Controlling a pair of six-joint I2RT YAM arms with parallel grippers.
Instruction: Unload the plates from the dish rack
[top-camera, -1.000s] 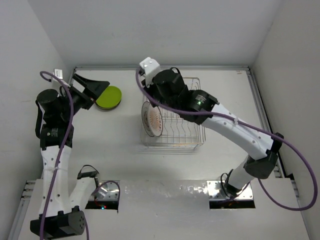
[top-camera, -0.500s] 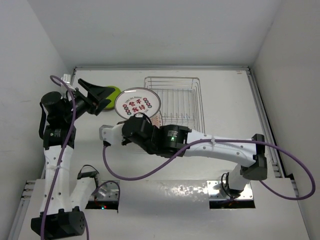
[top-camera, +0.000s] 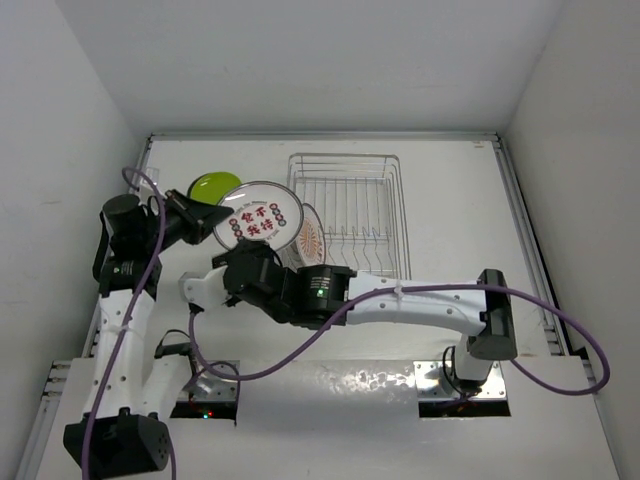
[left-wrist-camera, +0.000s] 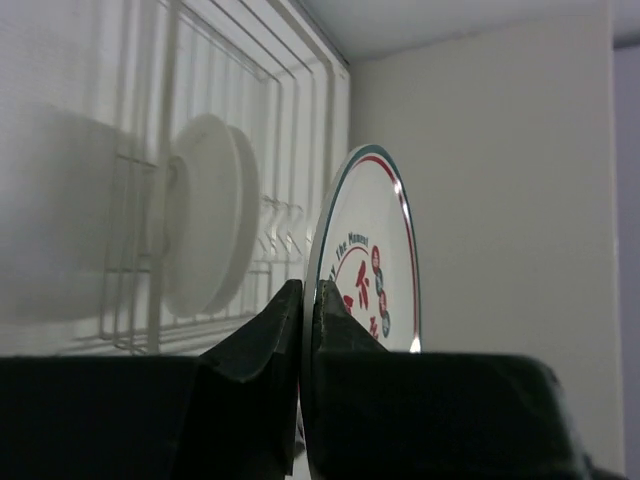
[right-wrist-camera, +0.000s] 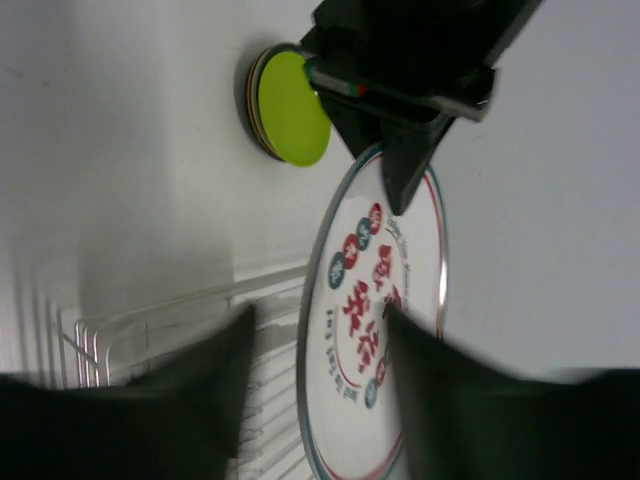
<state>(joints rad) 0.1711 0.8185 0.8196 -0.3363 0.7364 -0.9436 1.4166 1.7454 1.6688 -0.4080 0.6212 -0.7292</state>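
Observation:
A white plate with red characters (top-camera: 258, 222) (left-wrist-camera: 372, 255) (right-wrist-camera: 372, 320) hangs in the air left of the dish rack (top-camera: 345, 157). My left gripper (top-camera: 222, 215) (left-wrist-camera: 306, 296) is shut on its left rim, also visible in the right wrist view as left gripper (right-wrist-camera: 400, 120). From below, my right gripper (top-camera: 260, 255) (right-wrist-camera: 320, 375) stands open, one blurred finger on each side of the plate's lower edge. Another plate with an orange pattern (top-camera: 311, 240) (left-wrist-camera: 205, 235) stands upright in the rack's left slots.
A lime green plate (top-camera: 213, 186) (right-wrist-camera: 292, 108) lies on top of a small stack on the table behind the left gripper. The right arm (top-camera: 420, 300) stretches across the table in front of the rack. White walls close in the table's left, back and right.
The right gripper carried the red-lettered plate out of the rack to the left. The left gripper shut on its rim, and the right gripper then opened.

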